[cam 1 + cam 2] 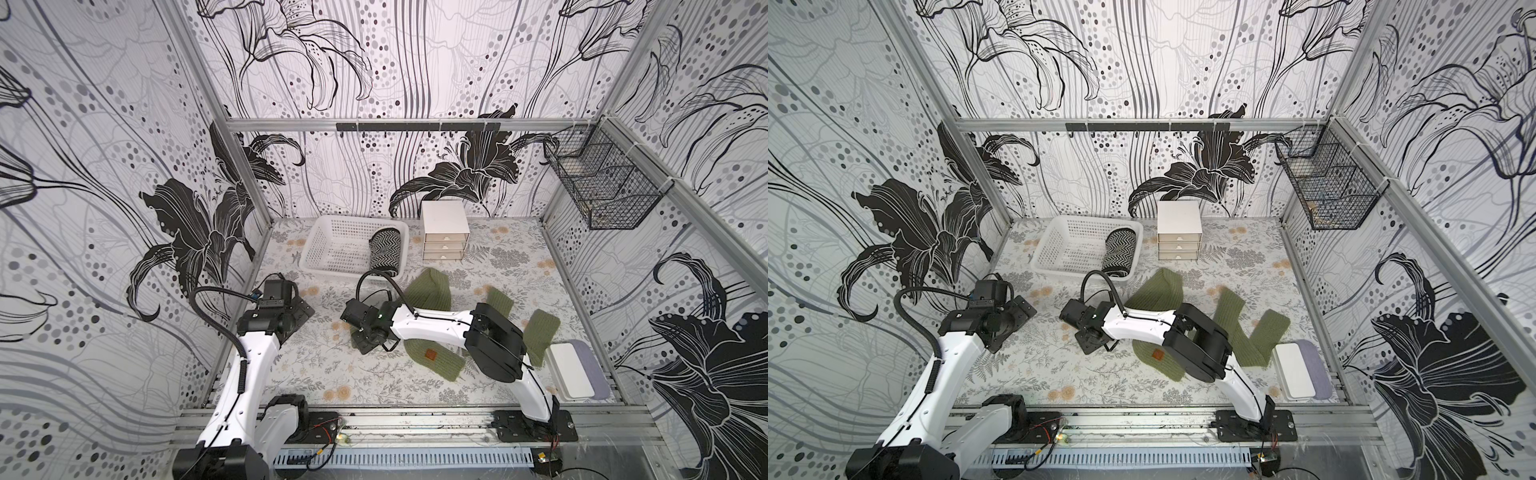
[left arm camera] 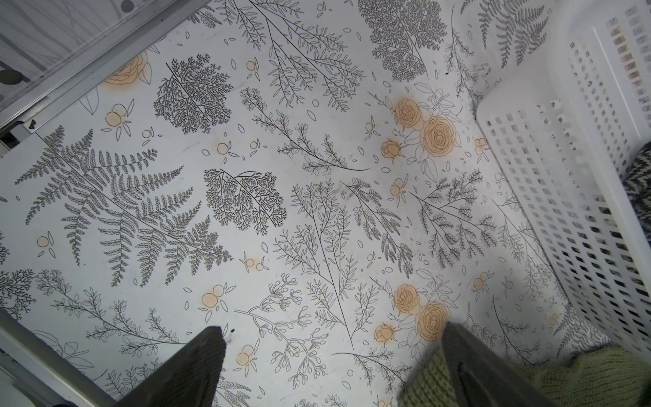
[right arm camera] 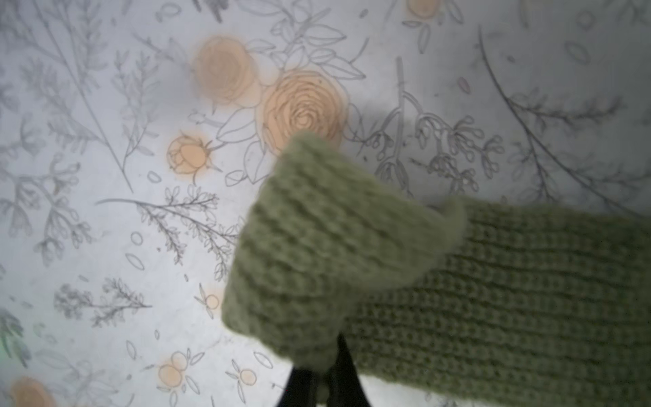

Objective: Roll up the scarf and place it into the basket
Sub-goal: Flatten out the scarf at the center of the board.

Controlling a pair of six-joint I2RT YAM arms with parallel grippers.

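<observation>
A long olive-green knitted scarf [image 1: 428,286] [image 1: 1158,291] lies in zigzag folds across the table's middle and right. My right gripper [image 1: 365,338] [image 1: 1090,336] [image 3: 322,373] is shut on the scarf [image 3: 317,246] at one end, and that end folds back over the flat stretch beside it. The white perforated basket [image 1: 320,245] [image 1: 1050,245] [image 2: 563,176] stands at the back left. My left gripper [image 1: 301,309] [image 1: 1017,309] [image 2: 333,329] hangs open over bare table just in front of the basket, holding nothing. A bit of scarf [image 2: 599,380] lies beside one of its fingers.
A rolled black-and-white chevron cloth [image 1: 384,251] [image 1: 1120,249] lies in the basket's right end. A small white drawer unit [image 1: 445,230] stands right of the basket. A black wire mesh basket [image 1: 598,187] hangs on the right wall. A white tray [image 1: 569,372] on a purple cloth sits front right.
</observation>
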